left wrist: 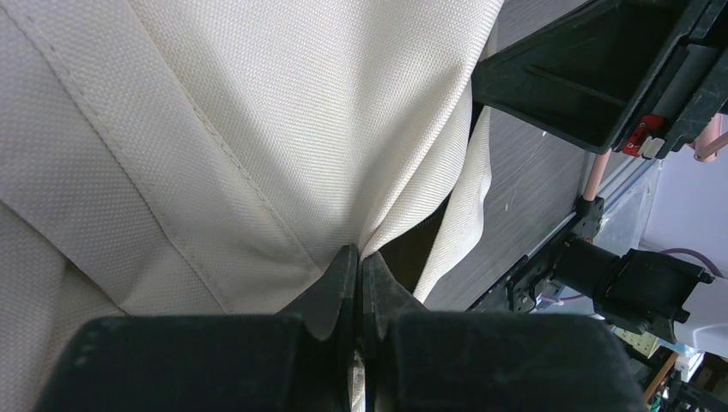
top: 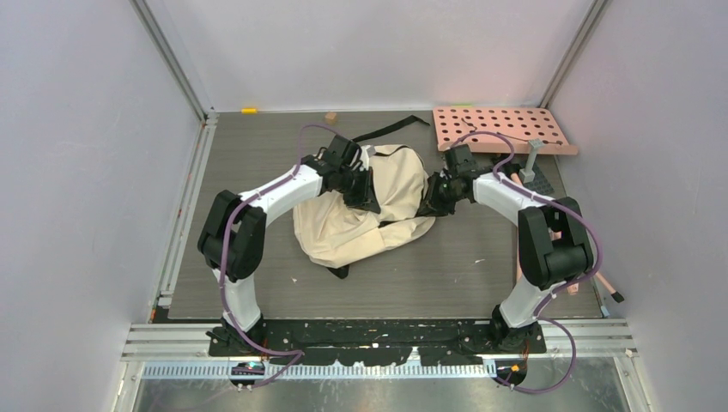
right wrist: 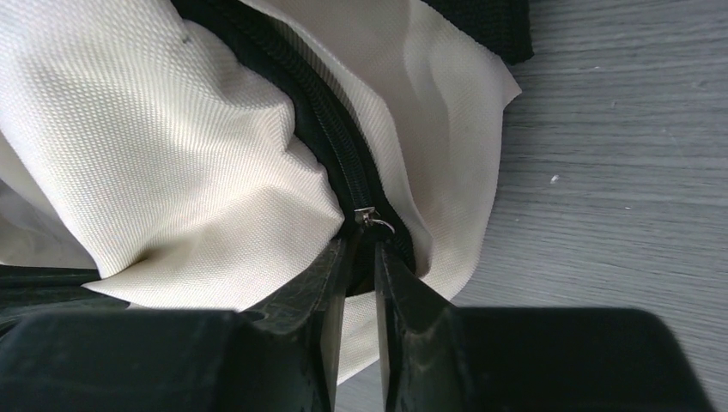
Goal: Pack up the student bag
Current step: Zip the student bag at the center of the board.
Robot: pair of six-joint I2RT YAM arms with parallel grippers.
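As the student bag (top: 399, 184) lies crumpled mid-tabletop (top: 481, 266) between both arms, I see my left gripper (left wrist: 359, 257) clamped tight on a fold of its cream fabric; the right gripper (right wrist: 360, 245) sits at the black zipper (right wrist: 330, 129), jaws a slit apart just behind the metal pull ring (right wrist: 379, 223); whether it grips anything there, I cannot tell.

One student bag (top: 378, 206) was out there, one pink perforated board (top: 498, 129), one little wooden block (top: 330, 116), one yellow piece (top: 249, 110).
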